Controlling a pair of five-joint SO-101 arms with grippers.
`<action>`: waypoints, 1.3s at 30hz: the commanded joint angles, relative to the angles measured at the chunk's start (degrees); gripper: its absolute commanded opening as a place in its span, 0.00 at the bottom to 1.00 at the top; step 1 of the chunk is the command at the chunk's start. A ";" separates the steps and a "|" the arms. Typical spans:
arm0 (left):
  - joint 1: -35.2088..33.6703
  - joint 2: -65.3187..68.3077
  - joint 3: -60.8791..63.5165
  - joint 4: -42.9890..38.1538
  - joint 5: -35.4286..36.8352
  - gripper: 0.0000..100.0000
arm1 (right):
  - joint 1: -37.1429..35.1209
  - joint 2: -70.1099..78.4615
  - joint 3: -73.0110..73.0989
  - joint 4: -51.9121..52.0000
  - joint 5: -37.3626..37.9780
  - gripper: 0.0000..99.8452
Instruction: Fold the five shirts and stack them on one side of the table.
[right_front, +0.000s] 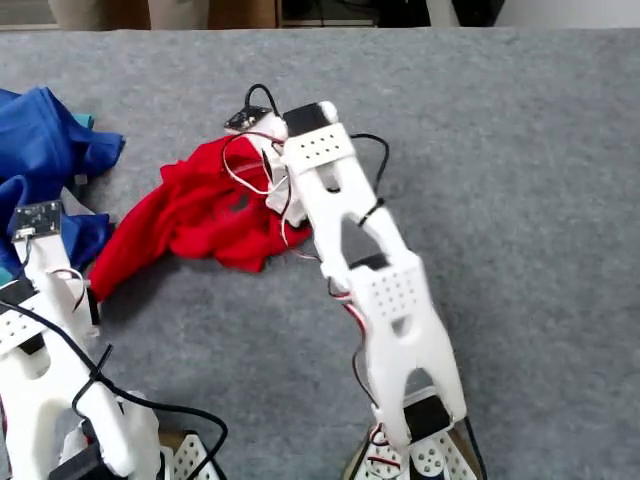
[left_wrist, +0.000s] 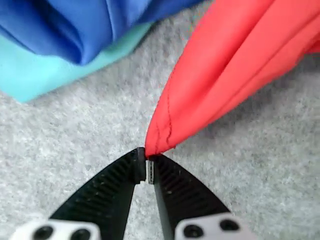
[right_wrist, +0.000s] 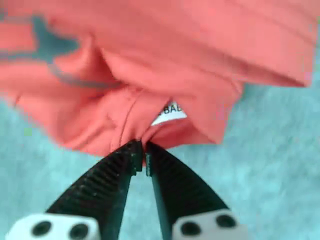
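Two grippers have hold of one red shirt, which lies crumpled left of centre in the high view on the grey table. The shirt is soft knit cloth, bunched in thick folds and tapering to a narrow point toward the lower left. The table covering is a rough, felt-like grey fabric, lying flat.

Black ribbed jaws of the left gripper are closed to a thin slit on the stitched tip of that tapered end. The right gripper has the same ribbed black jaws, pinched on a gathered fold of the red cloth just beside a white label. Its white perforated arm runs from the bottom centre of the high view up to the shirt's upper right edge.

A heap of blue cloth, smooth and loosely folded, sits at the left edge of the high view, near the red shirt but apart from it. Grey surface runs unbroken from the right arm to the right edge of the frame, and above the shirt to the table's far edge.

The left wrist view shows a flat teal garment under the blue cloth, and a seam line on the red tip. The right wrist view shows a dark print on the red cloth, which the high view renders as a small dark mark.
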 joint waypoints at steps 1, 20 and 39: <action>-0.62 -1.36 -3.43 3.08 -0.44 0.02 | 2.59 -18.86 17.45 1.32 3.69 0.00; -0.26 -1.36 -39.12 34.20 -4.13 0.02 | 35.82 -89.45 76.62 1.41 39.03 0.00; 11.25 -1.27 -32.35 34.64 -0.44 0.02 | 35.30 -122.86 91.56 -10.64 34.73 0.20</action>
